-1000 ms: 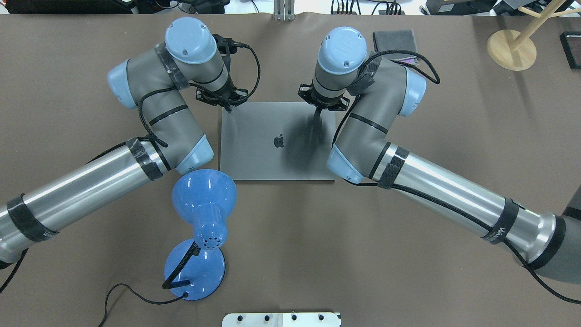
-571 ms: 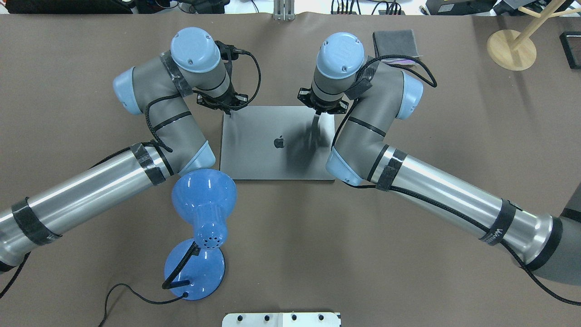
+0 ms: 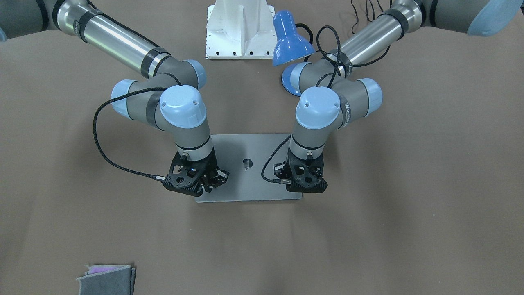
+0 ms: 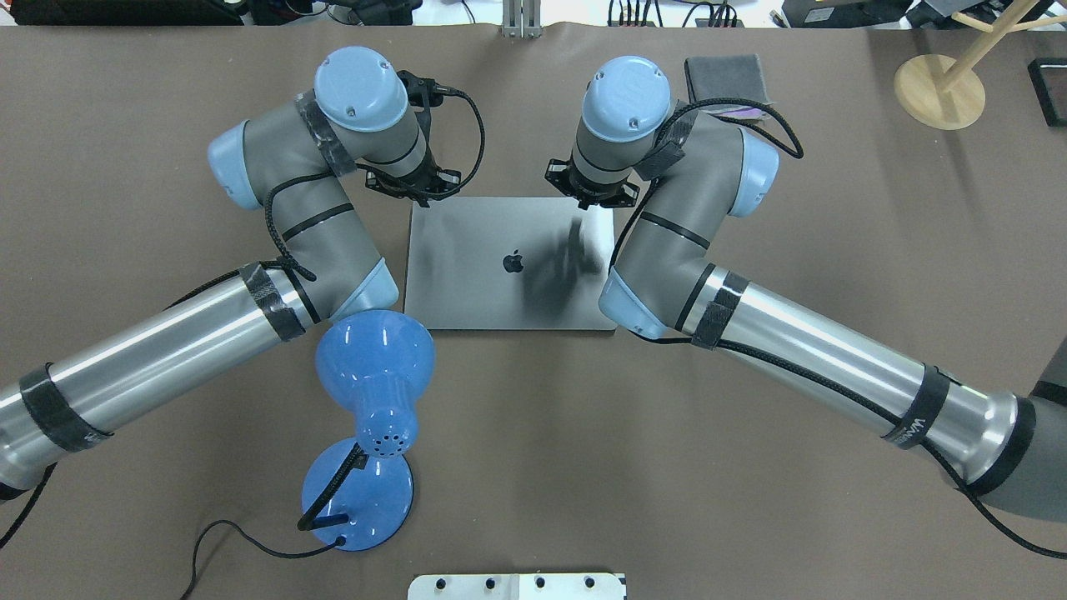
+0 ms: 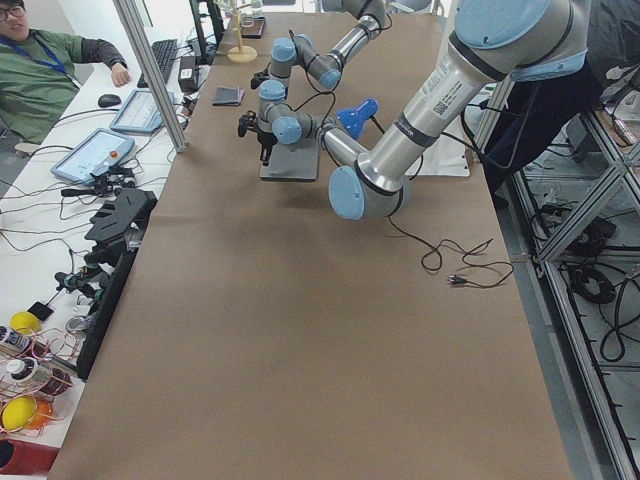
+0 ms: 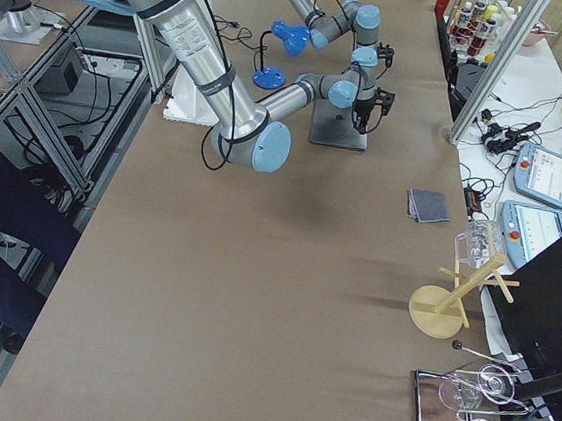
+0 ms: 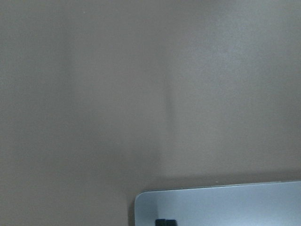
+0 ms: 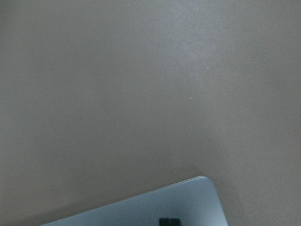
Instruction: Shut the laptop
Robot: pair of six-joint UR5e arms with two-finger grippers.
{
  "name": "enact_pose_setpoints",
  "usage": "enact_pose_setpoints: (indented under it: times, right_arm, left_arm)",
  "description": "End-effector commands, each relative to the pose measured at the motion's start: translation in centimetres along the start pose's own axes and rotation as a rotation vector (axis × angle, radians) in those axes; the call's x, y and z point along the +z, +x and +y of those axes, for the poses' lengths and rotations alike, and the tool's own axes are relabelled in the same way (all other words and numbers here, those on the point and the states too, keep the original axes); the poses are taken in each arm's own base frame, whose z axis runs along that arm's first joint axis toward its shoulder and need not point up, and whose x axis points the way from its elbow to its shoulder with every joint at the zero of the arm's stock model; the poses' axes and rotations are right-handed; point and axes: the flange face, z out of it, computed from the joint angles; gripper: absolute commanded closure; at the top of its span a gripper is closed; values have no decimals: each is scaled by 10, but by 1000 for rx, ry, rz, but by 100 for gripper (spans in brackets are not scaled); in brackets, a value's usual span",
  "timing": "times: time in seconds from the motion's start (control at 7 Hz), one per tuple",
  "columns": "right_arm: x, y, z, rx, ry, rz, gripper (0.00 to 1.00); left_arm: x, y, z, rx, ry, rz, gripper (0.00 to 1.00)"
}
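Since the far edge of the lid (image 3: 254, 186) has sunk a little further over the last second, the laptop (image 4: 467, 283) is now seen lying flat and shut on the brown surface (image 4: 533, 467), midway between the two arms, with the apple logo (image 4: 513, 261) facing up and no keys or screen visible in any view. The left claw (image 7: 165, 222) is poised over one far corner of the lid and the right claw (image 8: 170, 221) over the other. In each wrist view only a single dark tip is shown at the bottom centre, so the fingers of both are judged to be pressed together with nothing held. Whether either tip is touching the metal cannot be told. Between the two most recent overhead views hardly any movement of the lid can be made out, which suggests that it has reached its stop. The closing is therefore judged to be done, or all but done. What appears to be left is for both arms to be lifted clear without the laptop being dragged. A blue lamp (image 4: 375, 367) is stood just beside the near left corner, and a folded grey cloth (image 4: 725, 77) is lying well apart beyond the right arm.
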Motion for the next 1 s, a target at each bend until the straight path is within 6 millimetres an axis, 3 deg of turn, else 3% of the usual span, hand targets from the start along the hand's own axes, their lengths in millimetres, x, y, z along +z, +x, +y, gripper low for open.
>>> enact_pose_setpoints:
  times: [0.0, 0.29, 0.43, 0.57, 0.71, 0.86]
  right_arm:
    - [-31, 38, -11, 6, -21, 53, 1]
    - [-71, 109, -20, -103, -32, 109, 0]
    - [-67, 152, -23, -162, -40, 135, 0]
    - [-79, 189, -30, -224, -40, 141, 0]
    - [-89, 248, -47, -291, -76, 151, 0]
    - [-99, 316, -65, -365, -98, 172, 0]
  left_arm:
    - [-28, -7, -4, 82, -58, 41, 2]
    - [-84, -23, -10, 127, -101, -5, 2]
    - [-106, -50, 9, 190, -129, -41, 2]
    - [-132, -94, 30, 269, -130, -59, 2]
    - [-152, -144, 32, 346, -124, -84, 2]
    - [-158, -196, 33, 371, -131, -117, 2]
